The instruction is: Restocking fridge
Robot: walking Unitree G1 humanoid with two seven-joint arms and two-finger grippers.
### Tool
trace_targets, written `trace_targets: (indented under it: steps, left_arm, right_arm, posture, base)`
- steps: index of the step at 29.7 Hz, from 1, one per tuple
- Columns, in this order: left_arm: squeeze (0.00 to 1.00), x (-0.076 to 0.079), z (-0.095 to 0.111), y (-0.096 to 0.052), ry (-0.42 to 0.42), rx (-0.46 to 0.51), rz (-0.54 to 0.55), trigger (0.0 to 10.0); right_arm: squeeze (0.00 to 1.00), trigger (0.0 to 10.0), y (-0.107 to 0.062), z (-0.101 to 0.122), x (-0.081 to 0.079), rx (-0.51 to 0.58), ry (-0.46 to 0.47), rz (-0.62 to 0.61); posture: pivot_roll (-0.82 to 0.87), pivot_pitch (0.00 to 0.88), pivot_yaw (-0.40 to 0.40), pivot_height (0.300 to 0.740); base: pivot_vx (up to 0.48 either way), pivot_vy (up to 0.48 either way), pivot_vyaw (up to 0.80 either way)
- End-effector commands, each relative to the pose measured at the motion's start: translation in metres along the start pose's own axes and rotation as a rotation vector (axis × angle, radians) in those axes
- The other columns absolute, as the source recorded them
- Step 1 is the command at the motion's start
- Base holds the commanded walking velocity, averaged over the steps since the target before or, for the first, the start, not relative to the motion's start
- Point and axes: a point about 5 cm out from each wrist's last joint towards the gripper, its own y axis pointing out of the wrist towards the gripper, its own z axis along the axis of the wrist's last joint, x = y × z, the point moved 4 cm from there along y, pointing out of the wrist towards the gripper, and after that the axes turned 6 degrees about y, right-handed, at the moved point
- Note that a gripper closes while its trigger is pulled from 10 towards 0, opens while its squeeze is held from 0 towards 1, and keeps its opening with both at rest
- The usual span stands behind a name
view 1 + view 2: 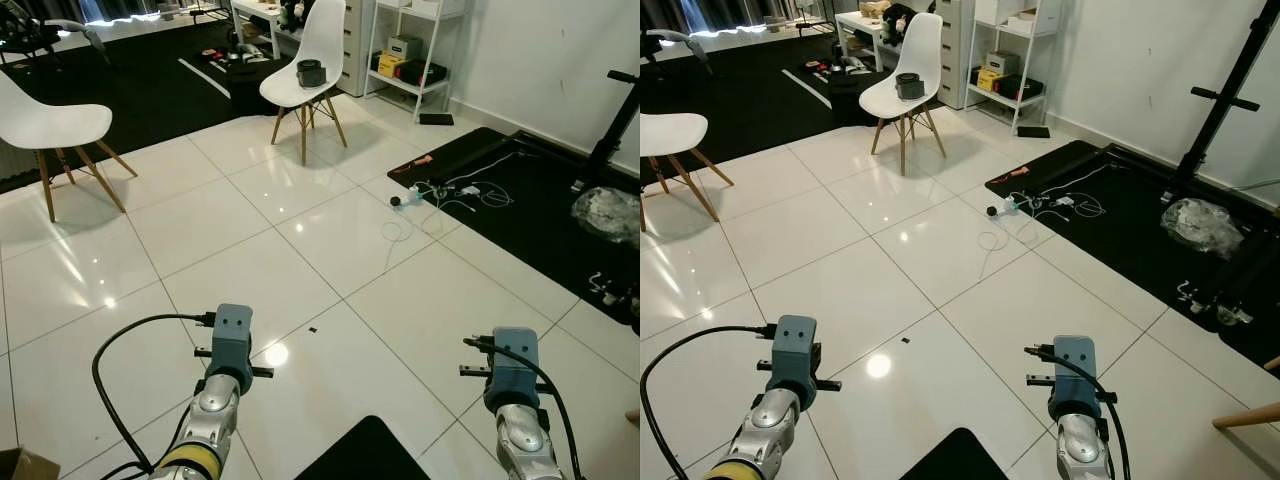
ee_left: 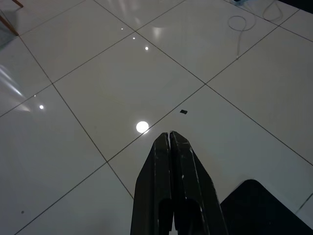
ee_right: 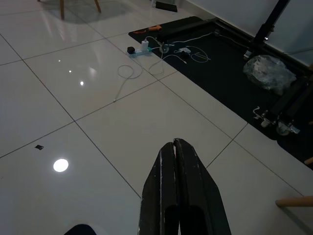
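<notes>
Clearly both arms are carried low and forward over the glossy white tiled floor point(image 1: 330, 250), the left hand point(image 2: 169, 134) and right hand point(image 3: 174, 143) each with its two black fingers pressed together on nothing, probably because the robot is standing still with nothing to carry yet. Neither a fridge nor any stock can be made out, so the direction and long axis of the task's thing cannot be told. Well ahead of the left hand stands a white moulded chair with wooden legs point(image 1: 305, 70) bearing a dark roll point(image 1: 311, 72), and ahead of the right hand a black floor mat point(image 1: 540, 200) holds tangled white cables point(image 1: 450, 192).
</notes>
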Motion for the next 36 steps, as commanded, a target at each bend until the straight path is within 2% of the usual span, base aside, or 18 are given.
trace_targets:
  steps: [1, 36]
  left_arm:
    - [0.00, 0.0038, 0.0023, 0.0012, 0.003, 0.008, -0.009, 10.0]
    - [0.00, 0.0014, 0.0076, 0.0031, -0.003, 0.027, 0.001, 10.0]
  right_arm:
    - [0.00, 10.0, 0.0006, 0.0011, -0.0011, 0.007, -0.003, 0.002]
    - [0.00, 10.0, 0.0037, 0.0085, -0.0019, 0.034, 0.008, -0.001]
  posture:
    - [0.01, 0.002, 0.000, 0.740]
    - [0.01, 0.005, 0.000, 0.740]
  base:
    - [0.000, 0.000, 0.00]
    - [0.000, 0.000, 0.00]
